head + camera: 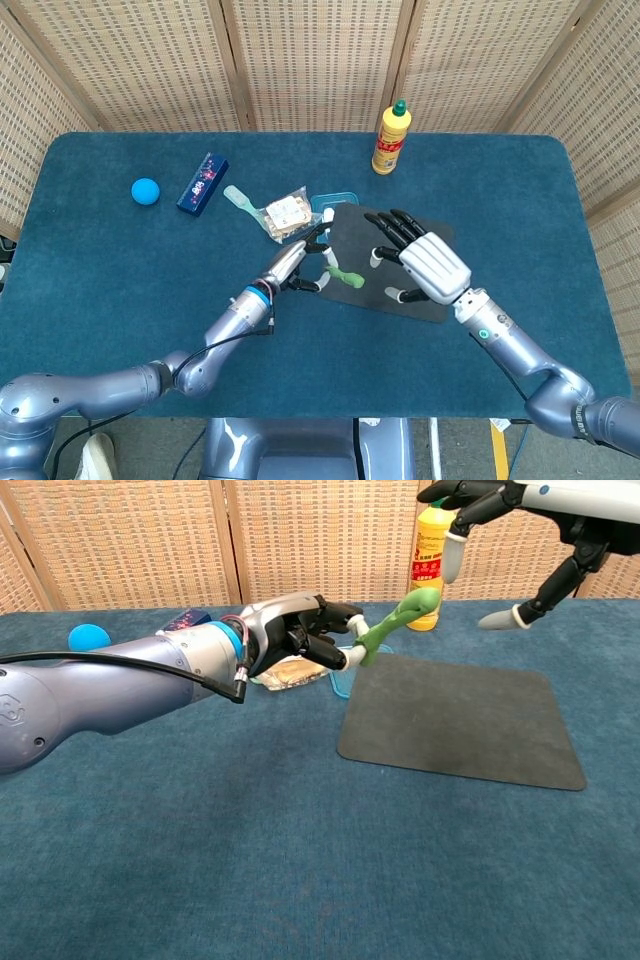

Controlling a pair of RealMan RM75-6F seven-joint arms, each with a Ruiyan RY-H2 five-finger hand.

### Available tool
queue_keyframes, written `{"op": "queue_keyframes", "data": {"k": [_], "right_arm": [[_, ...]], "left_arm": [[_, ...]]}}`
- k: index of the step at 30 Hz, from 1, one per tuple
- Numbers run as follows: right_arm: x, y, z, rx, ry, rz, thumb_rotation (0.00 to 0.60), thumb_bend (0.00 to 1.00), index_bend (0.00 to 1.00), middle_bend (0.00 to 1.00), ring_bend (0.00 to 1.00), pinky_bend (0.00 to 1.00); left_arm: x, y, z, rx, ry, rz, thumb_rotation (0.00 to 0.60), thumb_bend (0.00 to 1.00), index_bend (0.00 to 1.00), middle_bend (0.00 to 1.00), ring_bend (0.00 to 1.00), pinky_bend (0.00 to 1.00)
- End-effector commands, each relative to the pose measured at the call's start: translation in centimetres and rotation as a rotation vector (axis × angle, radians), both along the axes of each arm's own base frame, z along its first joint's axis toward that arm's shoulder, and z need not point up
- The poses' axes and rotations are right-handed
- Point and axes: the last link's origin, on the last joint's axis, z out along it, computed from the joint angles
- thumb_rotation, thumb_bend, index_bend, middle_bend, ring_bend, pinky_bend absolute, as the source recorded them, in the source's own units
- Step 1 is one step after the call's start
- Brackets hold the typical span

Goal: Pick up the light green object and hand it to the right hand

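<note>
The light green object (343,277) (395,621) is a slim curved piece held up in the air over the near-left corner of the dark mat (395,268) (460,718). My left hand (301,259) (300,635) pinches its lower end between fingertips. My right hand (424,262) (520,515) hovers open just right of it, fingers spread, palm toward the object, not touching it. In the chest view the green tip points up toward the right hand's fingers.
A yellow bottle (391,138) (430,560) stands at the back. A wrapped snack (284,213) (290,672), a pale green scoop (237,198) and a clear blue lid (331,203) lie left of the mat. A blue ball (146,191) and dark box (203,183) sit far left.
</note>
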Motion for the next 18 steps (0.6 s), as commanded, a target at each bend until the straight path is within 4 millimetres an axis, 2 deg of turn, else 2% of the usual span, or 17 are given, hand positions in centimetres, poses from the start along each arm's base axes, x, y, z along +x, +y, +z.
{"op": "queue_keyframes", "data": {"k": [1, 18], "right_arm": [[0.5, 0.1, -0.4, 0.003, 0.007, 0.007, 0.6, 0.36, 0.48, 0.09, 0.0, 0.0], [1.9, 0.3, -1.6, -0.003, 0.021, 0.053, 0.6, 0.38, 0.5, 0.11, 0.0, 0.0]], "left_arm": [[0.1, 0.0, -0.1, -0.001, 0.002, -0.003, 0.6, 0.52, 0.75, 0.0, 0.0, 0.0], [0.7, -0.2, -0.3, -0.029, 0.003, 0.002, 0.6, 0.52, 0.75, 0.0, 0.0, 0.0]]}}
